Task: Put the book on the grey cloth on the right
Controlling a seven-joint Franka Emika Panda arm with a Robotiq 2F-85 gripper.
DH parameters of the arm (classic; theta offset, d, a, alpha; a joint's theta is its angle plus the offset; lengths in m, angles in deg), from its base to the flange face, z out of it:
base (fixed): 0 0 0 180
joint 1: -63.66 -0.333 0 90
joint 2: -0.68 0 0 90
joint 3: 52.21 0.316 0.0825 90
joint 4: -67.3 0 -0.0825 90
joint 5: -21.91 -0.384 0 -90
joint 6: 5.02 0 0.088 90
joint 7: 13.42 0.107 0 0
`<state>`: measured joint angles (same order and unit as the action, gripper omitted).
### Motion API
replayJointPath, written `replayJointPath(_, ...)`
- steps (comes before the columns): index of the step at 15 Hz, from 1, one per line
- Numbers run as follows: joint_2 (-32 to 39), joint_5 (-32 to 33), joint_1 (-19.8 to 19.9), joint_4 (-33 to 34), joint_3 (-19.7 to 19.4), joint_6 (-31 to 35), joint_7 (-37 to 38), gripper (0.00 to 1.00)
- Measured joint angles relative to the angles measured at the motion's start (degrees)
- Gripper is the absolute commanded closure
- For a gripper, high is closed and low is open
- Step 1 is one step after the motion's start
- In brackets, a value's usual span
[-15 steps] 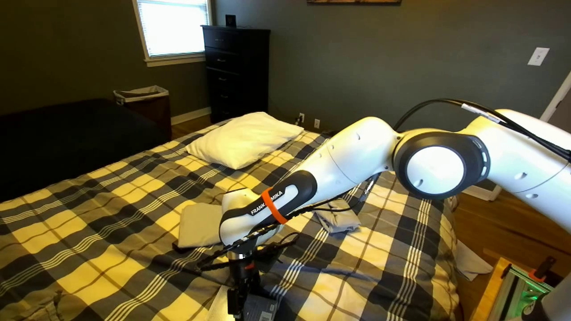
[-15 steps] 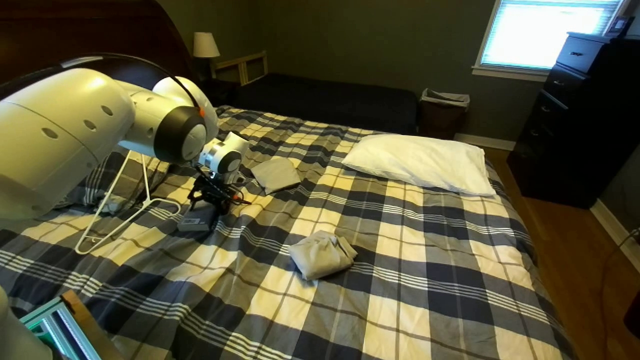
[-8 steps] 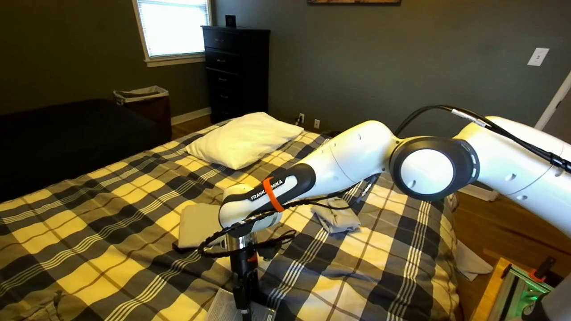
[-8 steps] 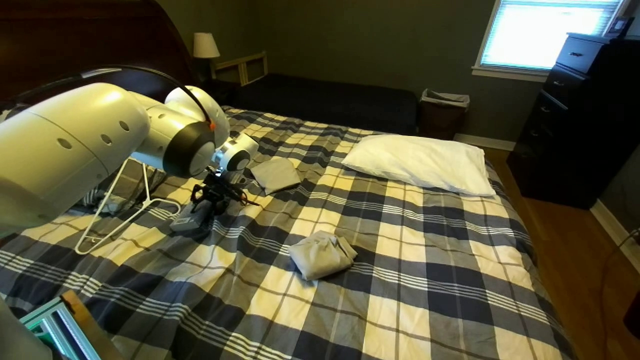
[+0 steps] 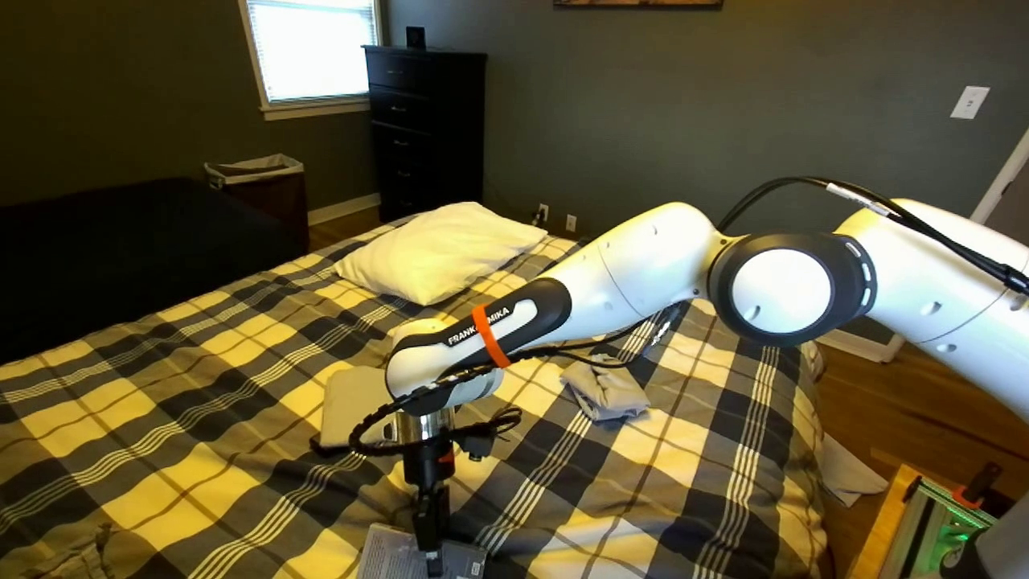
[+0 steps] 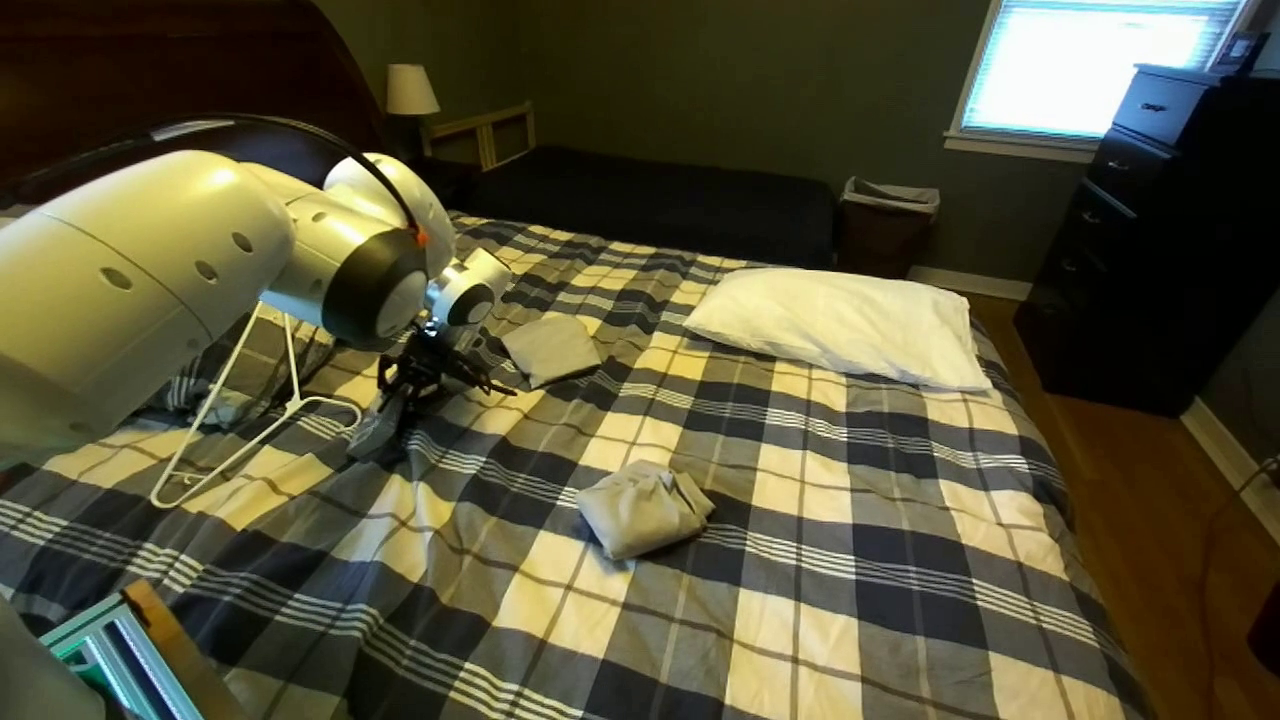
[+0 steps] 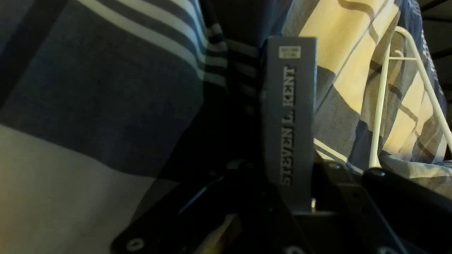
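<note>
Plaid bedding (image 6: 850, 560) spreads below the gripper (image 7: 287, 176), whose fingers look clamped on the tilted book (image 7: 289, 123), its spine between them; whether it clears the bedding I cannot tell. Lifting seems the step in hand, and the next move calls for carrying it to the folded grey cloth (image 6: 645, 510), well apart from the fingers and likely the one meant.

Hand (image 5: 432, 553) and wrist (image 5: 420, 368) higher than 1 s ago; book (image 7: 291, 123) tilted more steeply.
</note>
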<state>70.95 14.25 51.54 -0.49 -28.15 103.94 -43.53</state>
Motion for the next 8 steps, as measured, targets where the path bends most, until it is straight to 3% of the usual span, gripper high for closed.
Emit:
replayJointPath(4, -3.89, 1.54, -1.27, -3.82, -2.95, 3.7, 7.7, 0.93)
replayJointPath(8, -10.46, 1.23, -0.35, -12.44, -3.74, 11.61, 12.79, 0.93)
